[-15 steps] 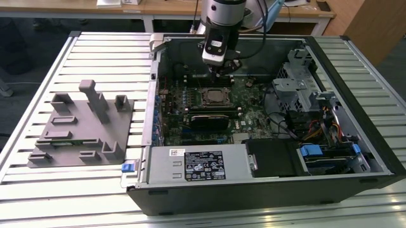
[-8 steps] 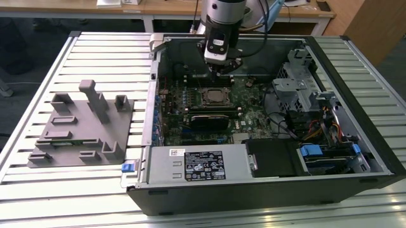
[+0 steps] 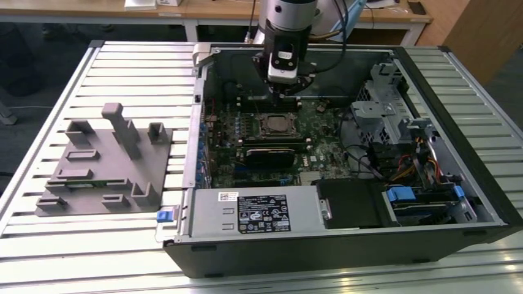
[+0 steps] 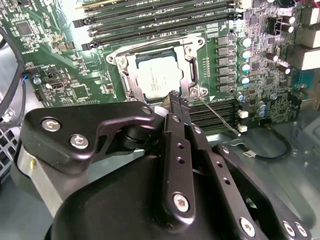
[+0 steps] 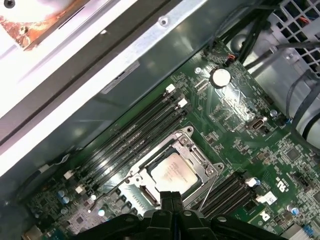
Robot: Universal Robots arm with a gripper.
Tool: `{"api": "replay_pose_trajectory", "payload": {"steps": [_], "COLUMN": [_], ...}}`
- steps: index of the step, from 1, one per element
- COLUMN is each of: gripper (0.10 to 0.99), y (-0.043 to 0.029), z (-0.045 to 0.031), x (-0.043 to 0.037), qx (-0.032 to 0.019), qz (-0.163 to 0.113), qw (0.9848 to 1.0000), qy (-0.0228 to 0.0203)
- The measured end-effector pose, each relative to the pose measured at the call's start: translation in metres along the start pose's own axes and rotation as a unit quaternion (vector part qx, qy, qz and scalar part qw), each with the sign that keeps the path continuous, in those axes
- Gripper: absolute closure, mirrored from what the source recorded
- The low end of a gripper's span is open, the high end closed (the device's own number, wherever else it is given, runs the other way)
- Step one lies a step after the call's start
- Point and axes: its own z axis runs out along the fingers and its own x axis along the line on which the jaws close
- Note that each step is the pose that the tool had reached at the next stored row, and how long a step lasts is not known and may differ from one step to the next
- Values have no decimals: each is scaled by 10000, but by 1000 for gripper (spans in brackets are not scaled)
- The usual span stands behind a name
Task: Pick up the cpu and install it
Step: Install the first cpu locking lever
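Silvery cpu (image 4: 159, 75): flat inside socket frame (image 4: 126, 75) on green board (image 4: 55, 55), apparently installed | gripper (image 4: 175, 96): poised by frame's edge, jaws pressed together, empty, likely since nothing left to carry

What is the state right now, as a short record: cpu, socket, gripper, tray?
cpu: lying inside the socket frame, silvery top up
socket frame: closed around the cpu's edges
gripper: shut, holding nothing, hovering by the socket frame's edge
grey tray: on the table, at the exterior view's left of the open case
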Motion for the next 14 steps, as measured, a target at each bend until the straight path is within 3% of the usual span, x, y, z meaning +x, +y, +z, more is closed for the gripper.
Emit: {"api": "replay_pose_trajectory", "payload": {"steps": [14], "gripper": [969], "y": [0], "z": [0], "x": [0], "qx": [8], "qz": [-389], "qw": [9992], "qy": [4]}}
